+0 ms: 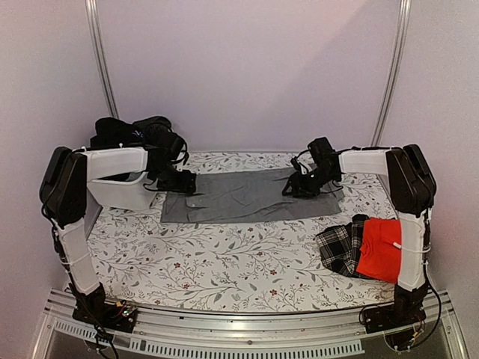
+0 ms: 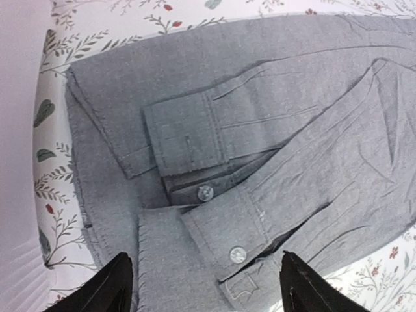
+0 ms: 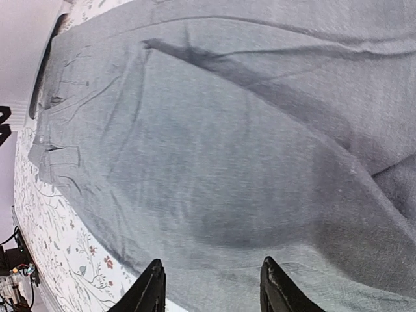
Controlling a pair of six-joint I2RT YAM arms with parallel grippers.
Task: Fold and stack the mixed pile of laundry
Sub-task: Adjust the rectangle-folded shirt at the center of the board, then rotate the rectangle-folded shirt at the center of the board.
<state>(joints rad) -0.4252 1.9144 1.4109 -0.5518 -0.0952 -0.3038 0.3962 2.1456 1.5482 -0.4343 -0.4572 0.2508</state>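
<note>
From above, the grey shirt [image 1: 251, 196] lay flat at the table's [image 1: 224, 262] 12 o'clock. The left gripper [image 1: 179, 182] was at its 9 o'clock end and the right gripper [image 1: 299, 185] at its 3 o'clock end. The plaid cloth [image 1: 340, 245] and red shirt [image 1: 380, 249] sat at 4 o'clock. Only the left wrist view showed the buttoned cuffs [image 2: 188, 140]. Both wrist views showed jaws parted over the cloth, gripping nothing.

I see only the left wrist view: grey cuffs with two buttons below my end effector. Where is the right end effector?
Observer: The right end effector is over the other end of the same grey shirt, jaws apart.
Operator: Is anything folded already?
Observer: A folded red shirt overlaps plaid cloth at the near right of the table.
Operator: And the remaining pile?
Observer: Black garments are heaped in the white tub, far left.
</note>
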